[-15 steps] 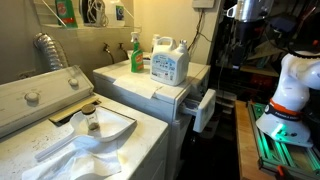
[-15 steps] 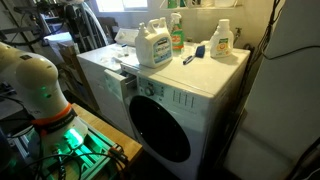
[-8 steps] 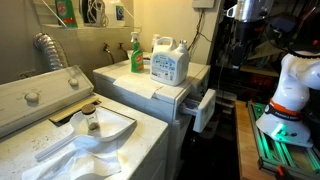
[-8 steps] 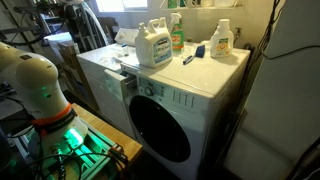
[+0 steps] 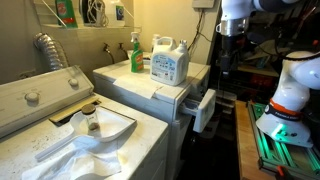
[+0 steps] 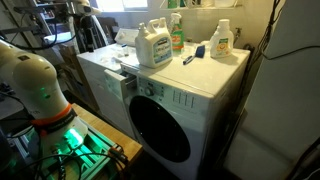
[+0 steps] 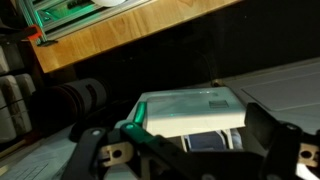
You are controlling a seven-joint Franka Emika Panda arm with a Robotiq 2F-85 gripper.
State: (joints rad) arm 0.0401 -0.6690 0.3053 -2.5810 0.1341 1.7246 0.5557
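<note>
My gripper (image 7: 185, 150) is open and empty; its two dark fingers (image 7: 98, 150) stand wide apart. Between and beyond them lies the pulled-out white detergent drawer (image 7: 190, 105) of a front-loading washer. In an exterior view the gripper (image 5: 222, 62) hangs in the air to the right of the washer top, above the open drawer (image 5: 203, 108). It also shows in an exterior view (image 6: 88, 35), in front of the top-loading washer's corner, with the drawer (image 6: 128, 82) lower down. It touches nothing.
On the washer top stand a big white detergent jug (image 5: 170, 62) (image 6: 152, 45), a green bottle (image 5: 136, 55) (image 6: 176, 35) and a small white bottle (image 6: 221, 40). A top-loading washer (image 5: 40, 100) with a white cloth (image 5: 79, 160) stands beside it. My white base (image 5: 295, 85) stands on a wooden bench.
The arm has swung toward the washer, and the gripper now hangs closer to the washer's edge and the open drawer. Nothing on the washer has moved.
</note>
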